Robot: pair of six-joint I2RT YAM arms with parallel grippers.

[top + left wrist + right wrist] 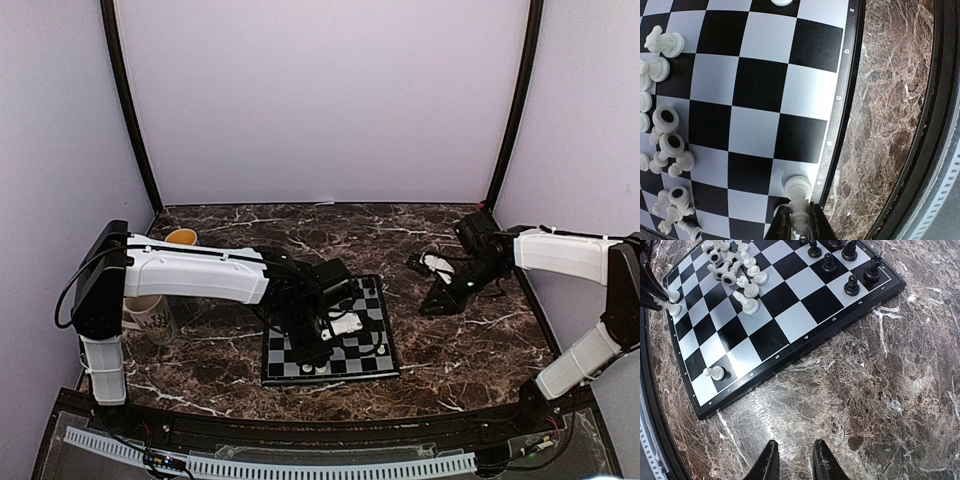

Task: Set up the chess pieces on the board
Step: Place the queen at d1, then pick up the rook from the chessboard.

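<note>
The board (393, 340) lies at the middle of the marble table. My left gripper (310, 358) is over its near edge, shut on a white chess piece (798, 192) whose base rests on a white edge square by the rim (840, 100). A heap of fallen white pieces (670, 145) lies around the middle of the board. In the right wrist view the board (805, 342) shows that white heap (732, 267), a lone white pawn (715, 372) and standing black pieces (850, 270). My right gripper (795, 460) is open and empty over bare marble, right of the board (432, 308).
A white mug (150, 318) stands under the left arm, and an orange-rimmed cup (180, 238) stands behind it at the left. Pale walls close in the table. A black lip with a perforated strip (300, 465) runs along the near edge.
</note>
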